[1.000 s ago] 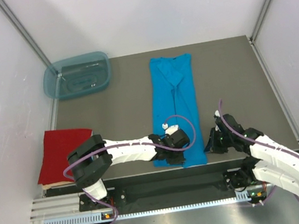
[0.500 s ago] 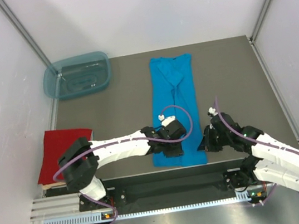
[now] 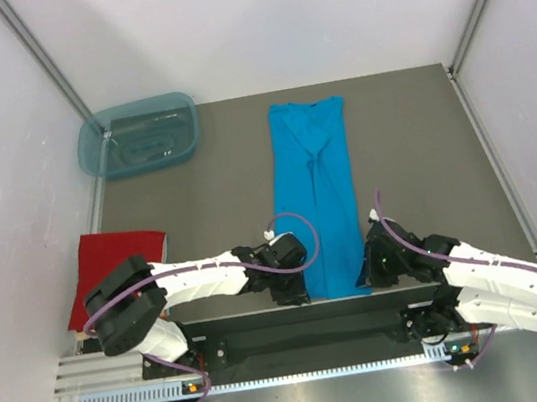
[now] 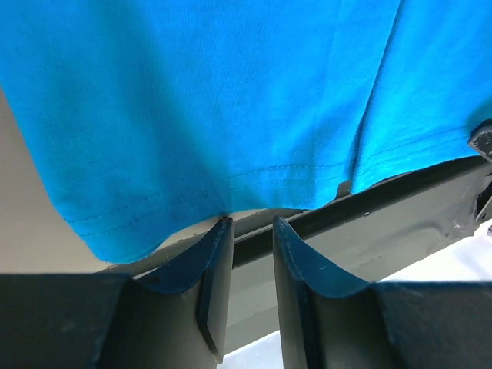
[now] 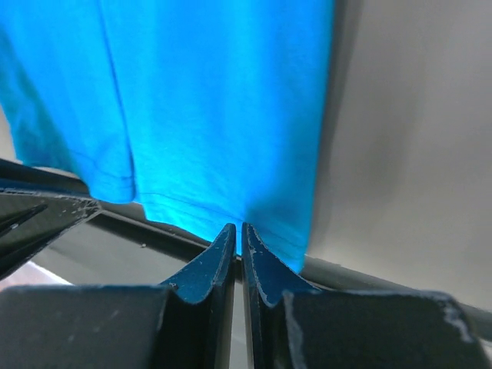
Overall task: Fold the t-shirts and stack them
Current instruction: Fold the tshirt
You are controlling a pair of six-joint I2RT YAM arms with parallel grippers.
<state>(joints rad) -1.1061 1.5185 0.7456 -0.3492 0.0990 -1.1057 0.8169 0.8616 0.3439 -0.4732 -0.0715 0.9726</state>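
The turquoise t-shirt (image 3: 315, 189) lies as a long narrow strip down the middle of the table, collar at the far end. My left gripper (image 3: 291, 286) is at its near left corner. In the left wrist view it (image 4: 250, 221) is open, its tips just under the hem (image 4: 231, 177), with nothing between them. My right gripper (image 3: 368, 272) is at the near right corner. In the right wrist view it (image 5: 237, 227) is pressed shut on the hem (image 5: 231, 115). The red t-shirt (image 3: 117, 269) lies folded flat at the near left.
A translucent blue-green plastic tub (image 3: 138, 137) stands at the far left corner. The table's near edge (image 3: 235, 314) runs just under both grippers. White walls with metal posts enclose the table on three sides.
My left gripper has moved left and nearer, off the shirt to its near left corner. My right gripper has moved left to the near right corner.
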